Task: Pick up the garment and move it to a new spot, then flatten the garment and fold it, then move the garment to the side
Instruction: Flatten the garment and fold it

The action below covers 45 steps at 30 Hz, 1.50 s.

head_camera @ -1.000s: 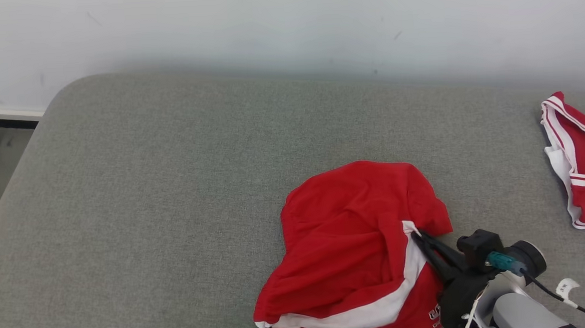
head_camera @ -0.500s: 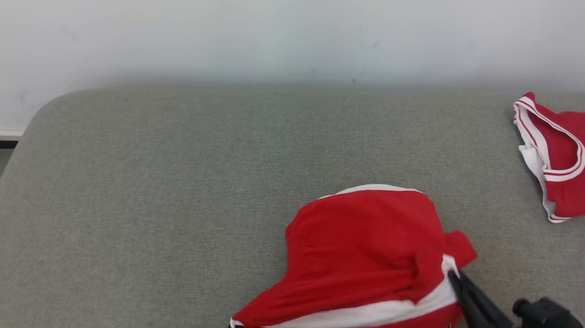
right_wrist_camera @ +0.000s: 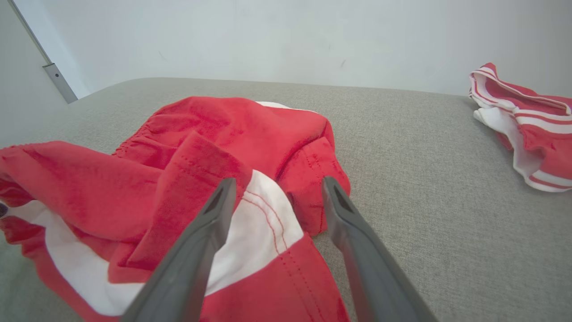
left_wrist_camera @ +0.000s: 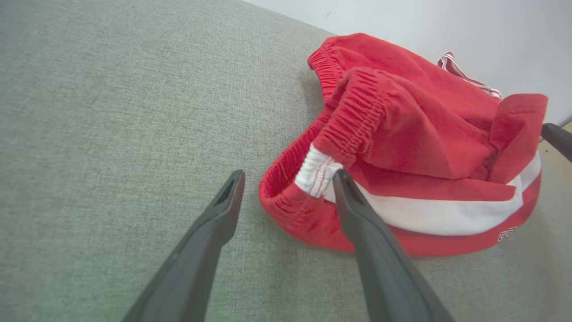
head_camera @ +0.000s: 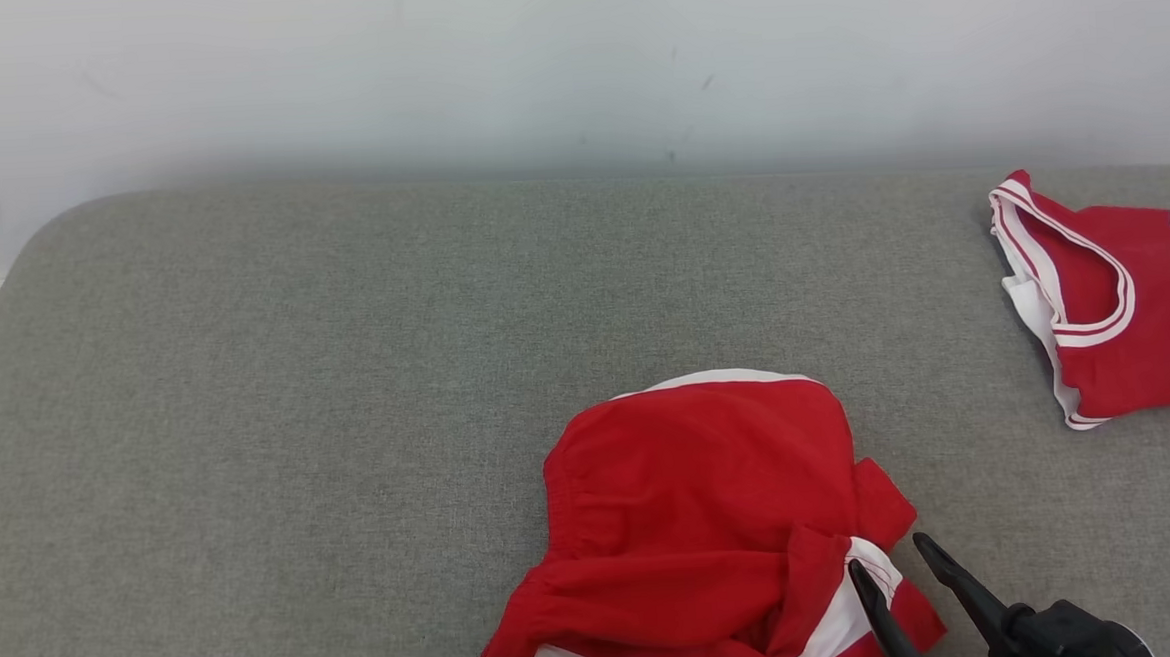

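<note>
- Garment (head_camera: 700, 523): red shorts with a white stripe and a gathered elastic waistband, lying crumpled on the near part of the grey cushion (head_camera: 250, 436), somewhat right of its middle and well apart from its rounded far-left corner.
- Cloth is bunched, with one red layer folded over another. A thin white edge shows along the side nearest the cushion's back edge, and the broad white stripe runs along the near side.
- Left gripper (left_wrist_camera: 288, 176) sits at the left end of the garment, low over the cushion. Its two dark fingers are spread wide and hold nothing.
- In the left wrist view, one of its fingertips (left_wrist_camera: 342, 179) lies right against the white end of the waistband, while the other is over bare grey fabric just beside the cloth.
- Right gripper (head_camera: 887, 553) is at the garment's right end. Its fingers are also parted, with no cloth pinched between them.
- In the right wrist view, the white stripe and a red flap lie between and under its fingers. One fingertip is over the stripe, the other beside the flap's edge.
- Second piece of clothing, a red jersey (head_camera: 1135, 310) with white trim and dark lettering, lies near the cushion's right edge, close to its back edge and well apart from the shorts.
- Pale wall (head_camera: 571, 59) rises behind the back edge.
</note>
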Available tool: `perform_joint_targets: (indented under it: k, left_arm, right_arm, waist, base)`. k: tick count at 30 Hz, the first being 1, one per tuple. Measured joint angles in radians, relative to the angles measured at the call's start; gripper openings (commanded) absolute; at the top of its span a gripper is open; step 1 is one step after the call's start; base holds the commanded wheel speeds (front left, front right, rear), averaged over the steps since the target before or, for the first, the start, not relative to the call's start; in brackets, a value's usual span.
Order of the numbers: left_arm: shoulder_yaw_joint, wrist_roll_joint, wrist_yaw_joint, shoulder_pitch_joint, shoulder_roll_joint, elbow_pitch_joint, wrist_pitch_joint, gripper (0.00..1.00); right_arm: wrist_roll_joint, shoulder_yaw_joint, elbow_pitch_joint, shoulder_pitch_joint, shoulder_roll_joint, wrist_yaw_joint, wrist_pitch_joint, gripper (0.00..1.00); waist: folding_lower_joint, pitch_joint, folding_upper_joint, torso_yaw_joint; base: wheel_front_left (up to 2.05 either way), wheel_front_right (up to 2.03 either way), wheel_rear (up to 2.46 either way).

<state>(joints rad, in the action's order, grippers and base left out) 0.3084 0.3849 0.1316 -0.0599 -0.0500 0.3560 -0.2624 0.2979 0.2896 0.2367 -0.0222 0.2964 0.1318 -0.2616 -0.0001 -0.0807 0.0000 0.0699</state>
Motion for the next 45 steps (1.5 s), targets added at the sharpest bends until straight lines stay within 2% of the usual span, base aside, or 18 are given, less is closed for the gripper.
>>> perform_joint_targets:
  k: [7, 10, 11, 12, 13, 20, 26, 32, 36, 40, 45]
  left_arm:
    - [-0.004, -0.019, 0.0, -0.001, 0.0, -0.01, 0.0, 1.0]
    - [0.012, -0.021, 0.0, 0.005, 0.0, 0.005, 0.0, 1.0]
    - [0.021, -0.019, 0.0, 0.008, 0.0, 0.02, 0.0, 0.94]
    - [0.028, -0.016, 0.0, 0.012, 0.0, 0.032, 0.0, 0.29]
    - [0.036, -0.014, 0.0, 0.021, 0.0, 0.042, 0.0, 0.0]
    - [0.023, -0.004, 0.0, 0.02, -0.006, 0.019, 0.0, 0.0]
    - [-0.011, 0.035, 0.0, -0.031, -0.006, -0.061, 0.0, 0.0]
    - [0.006, 0.059, 0.0, 0.03, -0.019, -0.109, 0.0, 0.0]
    - [0.046, 0.119, 0.0, 0.186, -0.067, -0.081, 0.023, 0.0]
    - [0.079, 0.27, 0.0, 0.409, -0.111, -0.055, 0.184, 0.0]
    - [0.038, 0.406, 0.0, 0.741, -0.197, -0.019, 0.318, 0.0]
  right_arm:
    - [-0.006, 0.005, 0.004, -0.006, 0.005, 0.0, 0.0, 1.0]
    - [0.002, 0.021, 0.043, 0.001, 0.007, 0.0, 0.0, 0.4]
    - [0.002, 0.028, 0.056, 0.005, 0.009, 0.0, 0.0, 0.13]
    - [0.002, 0.032, 0.06, 0.008, 0.008, 0.0, 0.0, 0.0]
    - [0.002, 0.033, 0.065, 0.014, 0.008, 0.0, 0.0, 0.0]
    - [-0.005, -0.011, -0.005, -0.009, 0.003, 0.0, -0.002, 0.0]
    - [0.003, -0.089, -0.14, -0.094, -0.019, 0.0, -0.002, 0.0]
    - [0.029, -0.077, -0.199, -0.061, -0.026, 0.0, -0.002, 0.0]
    - [0.083, -0.062, -0.195, 0.078, -0.009, 0.0, 0.03, 0.0]
    - [0.168, -0.073, -0.152, 0.3, 0.003, 0.0, 0.105, 0.0]
    - [0.221, -0.081, -0.024, 0.646, 0.03, 0.0, 0.189, 0.0]
  waist:
    - [0.0, 0.0, 0.0, 0.012]
    - [0.0, 0.0, 0.0, 0.015]
    - [0.0, 0.001, 0.0, 0.014]
    - [0.0001, 0.002, 0.0001, 0.014]
    - [0.0001, 0.004, 0.0, 0.014]
    - [0.0001, 0.013, 0.0, 0.013]
    - [0.0, 0.013, 0.0, 0.014]
    - [0.0, -0.005, 0.0, 0.011]
    - [0.0, -0.033, 0.0, 0.009]
    - [0.0002, -0.077, 0.0001, 0.005]
    - [0.0003, -0.151, 0.0001, -0.002]
  base:
    - [0.0, 0.0, 0.0]
    - [0.0, 0.0, 0.0]
    - [0.0, 0.0, 0.0]
    - [0.0, 0.0, 0.0]
    - [0.0, 0.0, 0.0]
    - [0.0, 0.0, 0.0]
    - [0.0, 0.0, 0.0]
    - [0.0, 0.0, 0.0]
    - [0.0, 0.0, 0.0]
    - [0.0, 0.0, 0.0]
    - [0.0, 0.0, 0.0]
